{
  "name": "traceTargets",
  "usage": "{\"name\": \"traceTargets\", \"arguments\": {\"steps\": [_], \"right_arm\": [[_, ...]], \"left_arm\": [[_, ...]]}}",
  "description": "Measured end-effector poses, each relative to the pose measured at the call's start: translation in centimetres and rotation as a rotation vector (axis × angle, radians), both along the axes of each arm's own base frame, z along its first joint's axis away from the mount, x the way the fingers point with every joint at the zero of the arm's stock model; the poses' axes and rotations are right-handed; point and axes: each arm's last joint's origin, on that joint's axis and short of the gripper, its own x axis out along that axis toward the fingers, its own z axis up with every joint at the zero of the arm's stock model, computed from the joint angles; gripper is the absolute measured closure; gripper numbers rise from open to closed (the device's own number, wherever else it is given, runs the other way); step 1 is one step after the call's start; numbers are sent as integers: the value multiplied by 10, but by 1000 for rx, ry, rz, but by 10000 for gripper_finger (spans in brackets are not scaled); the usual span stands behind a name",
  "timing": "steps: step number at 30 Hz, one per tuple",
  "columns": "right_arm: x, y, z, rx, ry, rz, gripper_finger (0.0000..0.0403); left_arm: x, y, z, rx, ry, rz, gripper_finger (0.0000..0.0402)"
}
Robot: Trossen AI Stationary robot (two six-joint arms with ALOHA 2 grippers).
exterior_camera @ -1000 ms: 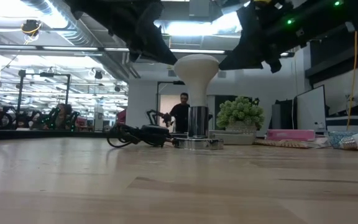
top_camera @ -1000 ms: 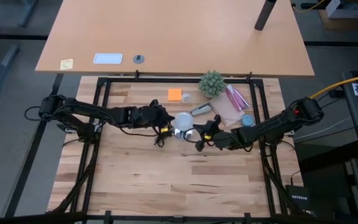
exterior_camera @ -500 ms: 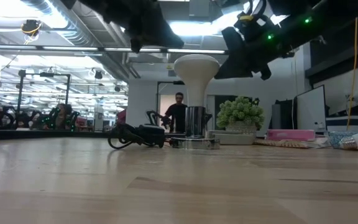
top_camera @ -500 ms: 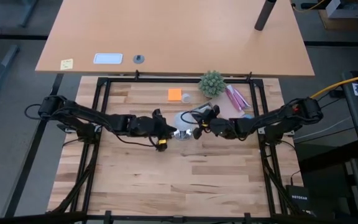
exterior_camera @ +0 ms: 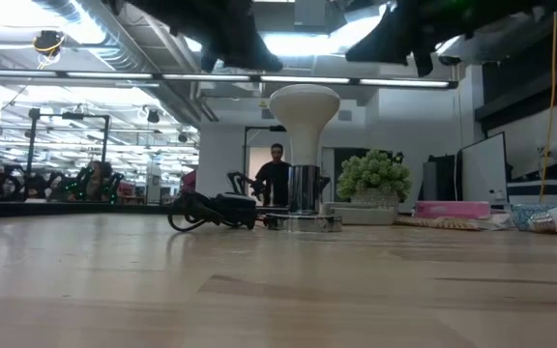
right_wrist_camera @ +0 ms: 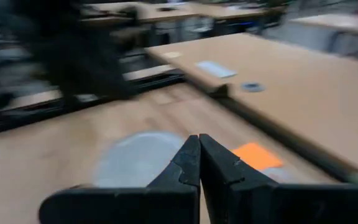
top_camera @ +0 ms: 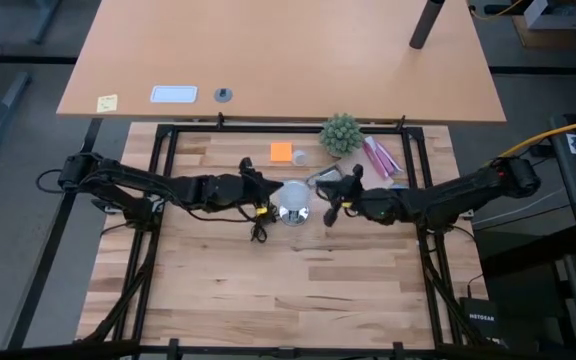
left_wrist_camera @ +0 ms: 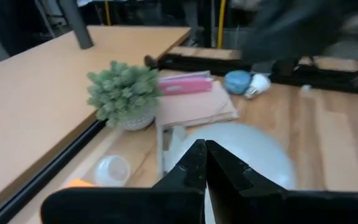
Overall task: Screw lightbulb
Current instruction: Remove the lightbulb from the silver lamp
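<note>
High view first: since the last look the left gripper [top_camera: 261, 201] has shifted up alongside the lightbulb [top_camera: 294, 197], and the right gripper [top_camera: 334, 207] has pulled away to the bulb's other side. Both arms have lifted higher in the low view, where only dark shapes show above the bulb [exterior_camera: 305, 108]. Left fingers [left_wrist_camera: 191, 167] are pressed tight together, gripping nothing, their tips just short of the bulb [left_wrist_camera: 241, 149] ahead. The bulb stands upright in its silver base [exterior_camera: 305, 221], between the two grippers and touched by neither. Right fingers [right_wrist_camera: 191, 160] are likewise pinched closed on nothing, pointing toward the bulb [right_wrist_camera: 138, 157] ahead.
</note>
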Motion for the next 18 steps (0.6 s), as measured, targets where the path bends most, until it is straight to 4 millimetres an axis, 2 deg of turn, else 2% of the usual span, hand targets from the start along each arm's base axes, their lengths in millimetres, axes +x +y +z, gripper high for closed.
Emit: {"name": "traceTargets", "arguments": {"steps": [4,9,15,18], "right_arm": [[-3,16,1,87,-24,136,397],[5,28,-15,107,28,171,397],[20,31,-40,132,68,146,397],[23,31,-46,119,72,105,397]], "left_arm": [[2,15,-5,4,24,46,401],[8,30,-18,2,72,40,401],[16,32,-33,-21,116,8,401],[17,29,-35,-19,126,2,401]]}}
